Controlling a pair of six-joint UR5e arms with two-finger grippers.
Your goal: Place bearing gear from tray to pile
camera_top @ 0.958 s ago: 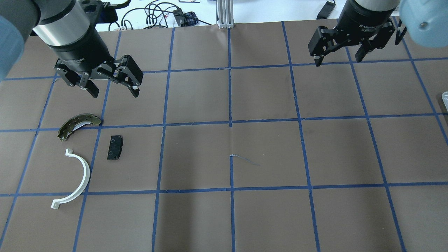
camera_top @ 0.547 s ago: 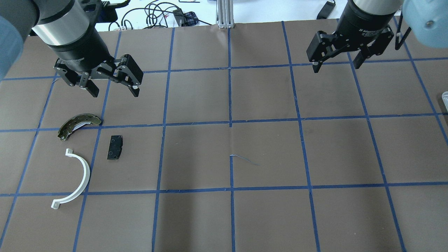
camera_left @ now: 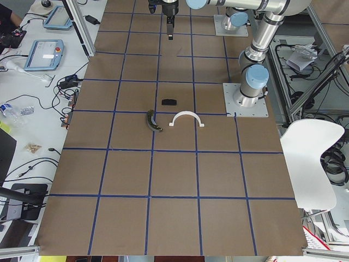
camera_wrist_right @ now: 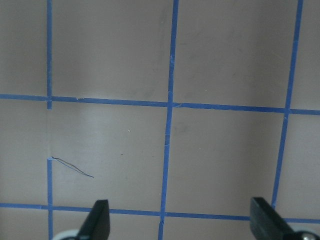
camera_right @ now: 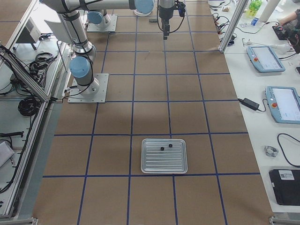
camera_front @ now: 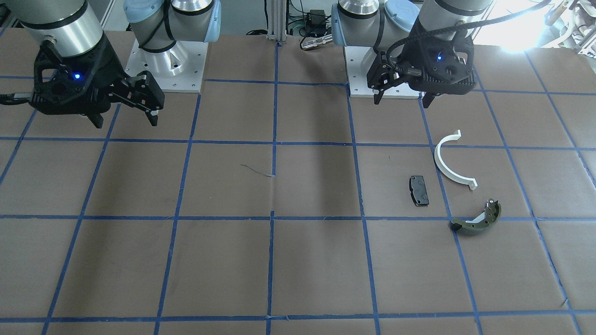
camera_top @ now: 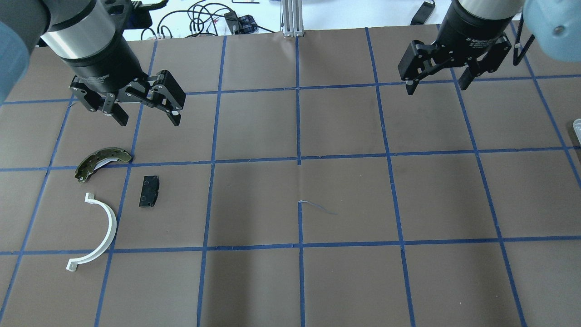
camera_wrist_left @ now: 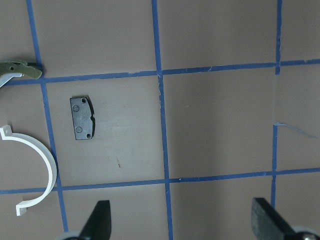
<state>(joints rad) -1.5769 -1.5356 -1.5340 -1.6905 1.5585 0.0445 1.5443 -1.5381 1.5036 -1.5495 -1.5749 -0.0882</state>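
The bearing gear had to be one of the two small dark bits [camera_right: 161, 149] sitting on the metal tray [camera_right: 164, 164], way off at the robot's right end of the table. They were too tiny to say which was which. The pile was the olive brake shoe [camera_top: 102, 163], black pad [camera_top: 149, 191] and white half-ring [camera_top: 102, 231], lying loose at the opposite end, just past the left gripper [camera_top: 149, 121]. Both that and the right gripper [camera_top: 436, 88] hung spread wide, holding nothing.

My take: the right arm was nearer the tray, so it should swing out, drop straight down over the gear and pinch it centred so it wouldn't skitter on the ribbed metal.

The table [camera_top: 345, 195] was brown paper with a blue tape grid, with teach pendants [camera_right: 267, 58] on the benches alongside.
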